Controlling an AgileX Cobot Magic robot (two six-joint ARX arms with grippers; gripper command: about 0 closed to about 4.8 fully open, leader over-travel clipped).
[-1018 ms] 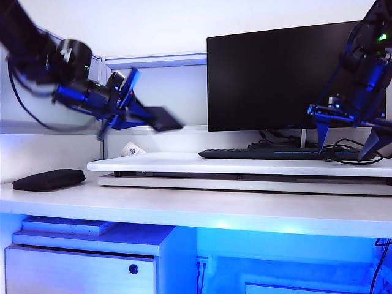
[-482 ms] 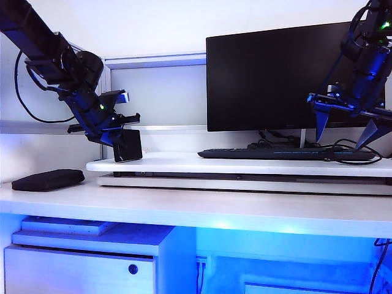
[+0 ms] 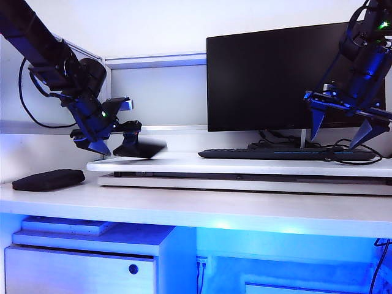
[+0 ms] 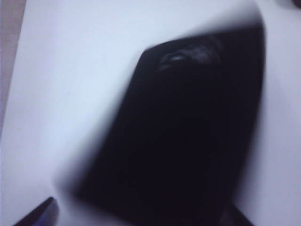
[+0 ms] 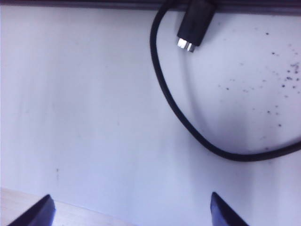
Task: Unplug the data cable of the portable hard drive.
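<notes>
no legible text or labels (anywhere), no brands

The portable hard drive (image 3: 146, 149) is a thin, flat, black rectangular slab. In the exterior view it appears motion-blurred at centre left, at the left end of the raised white board. The data cable (image 5: 178, 108) is a thin black cord curving across the white surface. Its silvery plug (image 5: 187, 45) lies free, detached from the drive.
</notes>
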